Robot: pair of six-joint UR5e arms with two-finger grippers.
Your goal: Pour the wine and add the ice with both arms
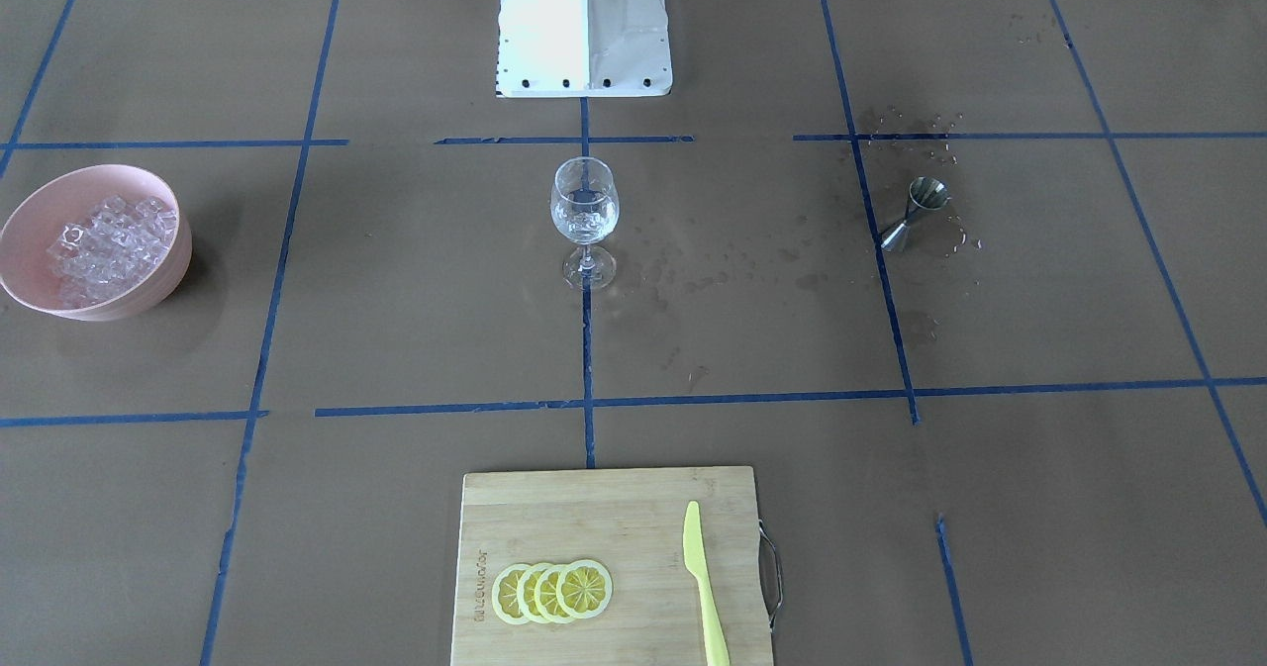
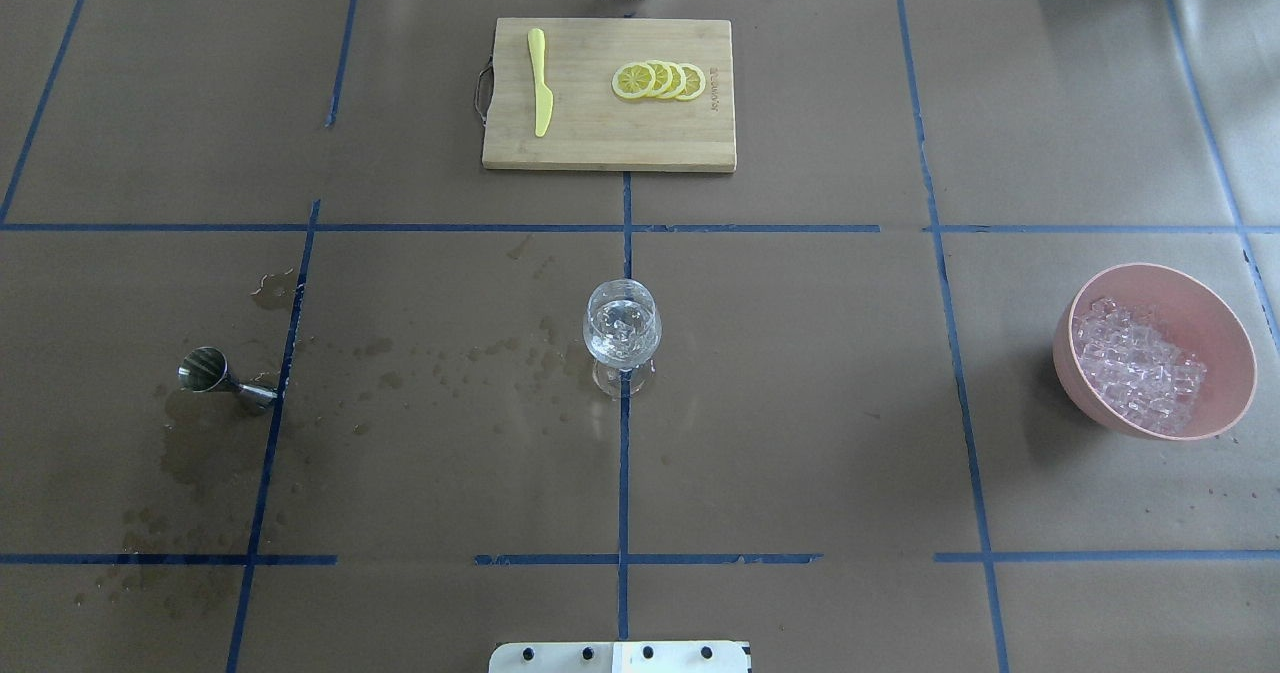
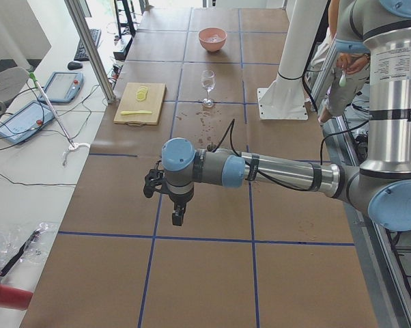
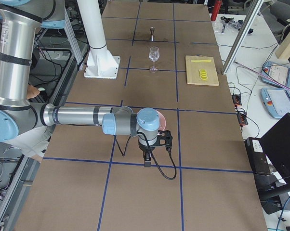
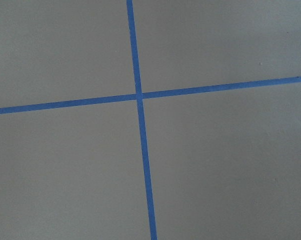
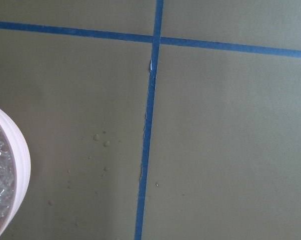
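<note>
- The ice [image 2: 1140, 368] is lying heaped in the pink bowl [image 2: 1205, 311] on the robot's right side; more cubes are sitting in the wine glass [image 2: 621, 338], which is standing upright at the table's centre.
- Whether wine is lying in the glass cannot be told.
- The jigger [image 2: 205, 368] is standing on the robot's left side among wet stains.
- The left arm [image 3: 280, 171] is reaching over the table's left end. The left gripper [image 3: 177, 217] is pointing down, with nothing seen in its grip; its opening cannot be told.
- The right arm [image 4: 82, 115] is reaching beside the bowl. The right gripper [image 4: 147, 161] is pointing down likewise; its opening cannot be told.
</note>
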